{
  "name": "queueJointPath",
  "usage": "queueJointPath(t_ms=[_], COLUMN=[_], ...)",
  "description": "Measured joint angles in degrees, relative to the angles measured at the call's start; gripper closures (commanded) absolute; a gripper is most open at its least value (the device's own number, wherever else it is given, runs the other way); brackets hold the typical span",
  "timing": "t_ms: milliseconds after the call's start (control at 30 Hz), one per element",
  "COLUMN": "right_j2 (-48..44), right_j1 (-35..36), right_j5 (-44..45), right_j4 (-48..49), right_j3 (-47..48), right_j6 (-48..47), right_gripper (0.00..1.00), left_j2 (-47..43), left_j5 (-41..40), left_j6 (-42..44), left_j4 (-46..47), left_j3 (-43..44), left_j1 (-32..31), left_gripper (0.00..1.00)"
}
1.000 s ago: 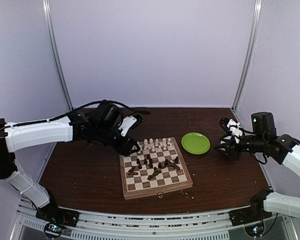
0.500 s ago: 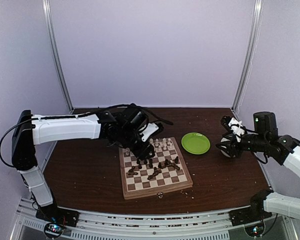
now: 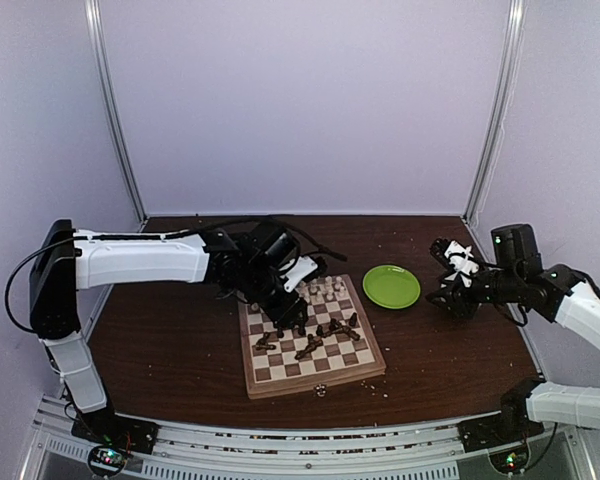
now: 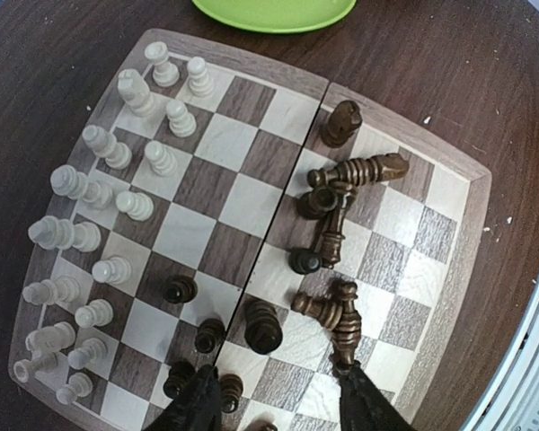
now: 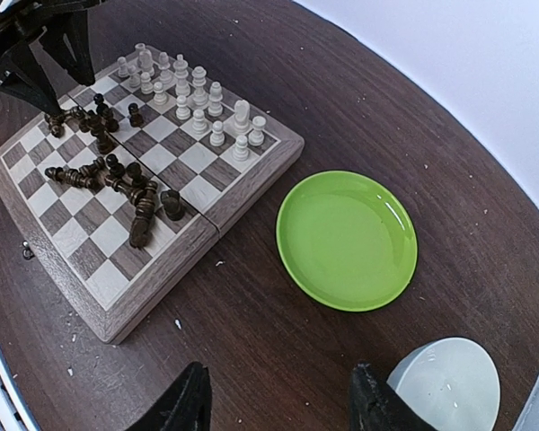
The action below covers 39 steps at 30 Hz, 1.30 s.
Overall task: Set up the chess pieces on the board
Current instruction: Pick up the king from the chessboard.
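Board (image 3: 316, 378): square, wooden, chequered in light and dark brown, with a thick box-like edge. It lies flat on the table (image 3: 170, 345), slightly skewed to the table's edge, and a seam crosses its middle.

Pale pieces (image 4: 160, 158): cream turned wood, all upright. They stand in two rough rows along the far edge of the board, unevenly spaced, and some sit off-centre on their squares.

Dark pieces (image 4: 359, 169): brown turned wood, scattered over the middle and near half. Several lie on their sides, some touching or crossed over one another. A few stand upright close to the seam.
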Motion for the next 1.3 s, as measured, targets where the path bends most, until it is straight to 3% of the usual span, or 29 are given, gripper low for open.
queueJointPath(t_ms=[500,933,1067,1167,1300], right_j2=[1.68,1.68,1.66,1.62,1.49], right_j1=[2.38,2.38,2.38,2.38,2.38], right_j5=[2.38,4.85,4.96,5.01,5.03], right_j4=[-0.72,-0.72,-0.72,-0.72,-0.72], right_j3=[0.98,0.98,0.98,0.98,0.98], right_j6=[-1.16,-2.19,-2.21,-2.21,-2.29], right_gripper=[0.50,0.50,0.50,0.50,0.50], left_j2=[5.68,7.74,8.31,8.79,8.94], left_j5=[-1.55,2.21,2.84,2.97,2.80], left_j6=[0.76,2.43,2.80,2.89,3.08], left_j4=[-1.92,-1.64,-1.68,-1.81,-2.10], left_j3=[2.67,5.01,5.81,6.45,6.49], left_j1=[0.63,1.36,1.36,1.36,1.36], left_gripper=[0.63,0.82,0.81,0.73,0.71])
